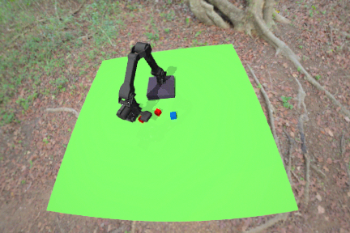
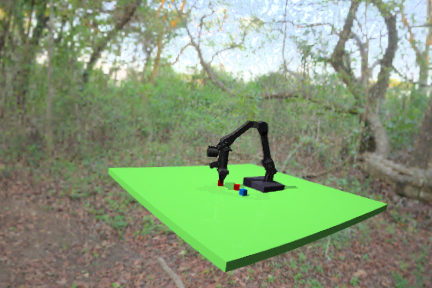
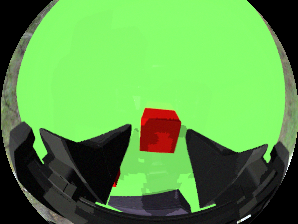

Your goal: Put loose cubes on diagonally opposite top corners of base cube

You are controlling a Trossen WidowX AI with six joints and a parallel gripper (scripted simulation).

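Note:
One red cube (image 2: 220, 183) (image 3: 159, 135) sits on the green surface, partly hidden by the gripper in the top view. My gripper (image 1: 142, 117) (image 2: 222, 180) (image 3: 158, 131) is open and low over it, pointing down. In the wrist view the cube shows between the two fingertips, with a gap on each side. A second red cube (image 1: 158, 112) (image 2: 237, 187) stands nearer the arm's base; only a sliver of it (image 3: 116, 179) shows beside the left finger in the wrist view. The blue cube (image 1: 173, 116) (image 2: 243, 192) stands apart from both red cubes, with nothing on top.
The arm's dark base plate (image 1: 168, 92) (image 2: 274, 188) (image 3: 120, 204) lies behind the cubes in the top view. The second red cube lies between the gripper and the blue cube. The green surface (image 1: 174, 173) (image 2: 225, 234) has its edges far from the cubes.

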